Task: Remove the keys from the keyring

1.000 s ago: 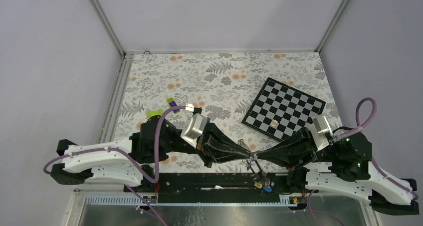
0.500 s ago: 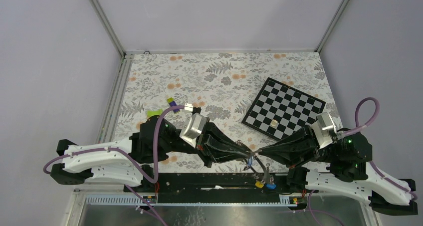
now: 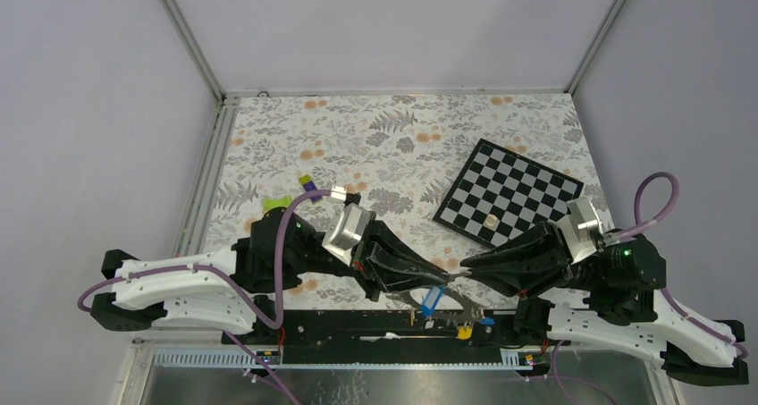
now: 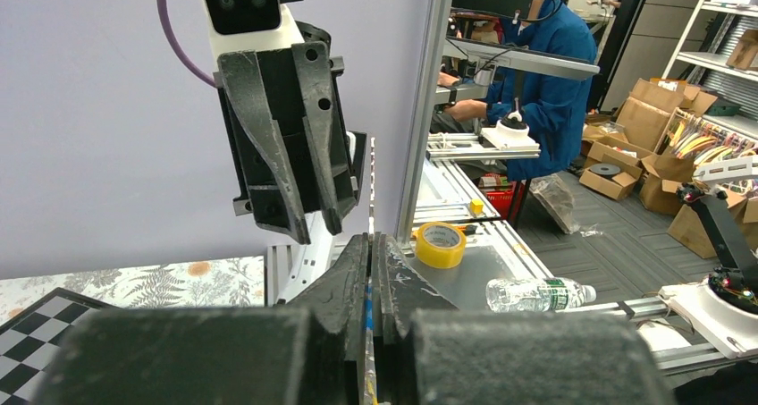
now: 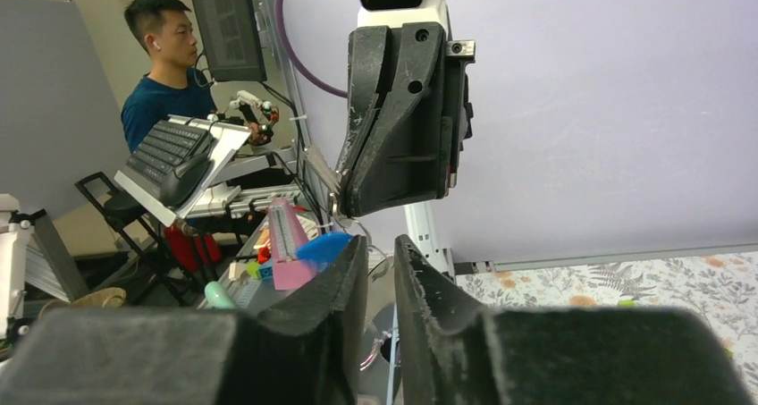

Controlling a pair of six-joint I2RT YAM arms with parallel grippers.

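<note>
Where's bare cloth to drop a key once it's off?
Free: the far strip of cloth beyond the block and checkerboard, and the middle patch between those two. Crowded: the near edge, where the left hand clamps the ring, the right hand sits beside it and the keys hang.

Left jaws clamped together, right jaws slightly parted, tips facing.

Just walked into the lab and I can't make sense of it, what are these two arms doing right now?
Two robot arms are working keys off a keyring at the near edge of the table. The left gripper has its jaws shut on a thin metal edge, apparently the keyring, with the keys dangling below. The right gripper sits close beside it, jaws slightly apart and holding nothing. Whether any key is off yet, I cannot tell.
</note>
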